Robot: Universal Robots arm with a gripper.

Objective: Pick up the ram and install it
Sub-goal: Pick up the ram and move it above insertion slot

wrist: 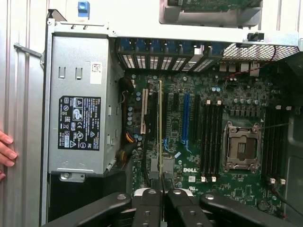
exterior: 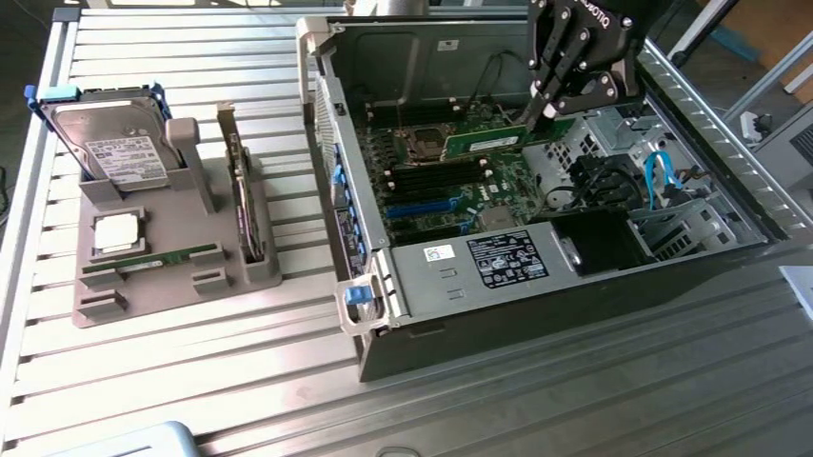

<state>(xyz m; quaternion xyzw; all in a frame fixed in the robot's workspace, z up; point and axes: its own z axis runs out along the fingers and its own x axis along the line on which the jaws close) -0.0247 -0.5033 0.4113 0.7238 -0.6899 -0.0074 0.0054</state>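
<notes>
The ram (exterior: pixel 481 143) is a narrow green stick held above the motherboard (exterior: pixel 439 205) inside the open computer case (exterior: pixel 381 314). My gripper (exterior: pixel 544 110) reaches down from above and is shut on the stick's end towards the exterior view's right. In the wrist view the ram (wrist: pixel 160 123) shows edge-on as a thin line running out from between my fingers (wrist: pixel 147 201). It hangs over the card slots, beside the black memory slots (wrist: pixel 210 137) and the processor socket (wrist: pixel 242 146).
A grey holder (exterior: pixel 102 309) at the exterior view's left carries a hard drive (exterior: pixel 109 143), a silver processor chip (exterior: pixel 117 231), an upright expansion card (exterior: pixel 242 200) and another green stick (exterior: pixel 163 259). The power supply (exterior: pixel 502 259) fills the case's near end. A hand (wrist: pixel 4 151) rests beside the case.
</notes>
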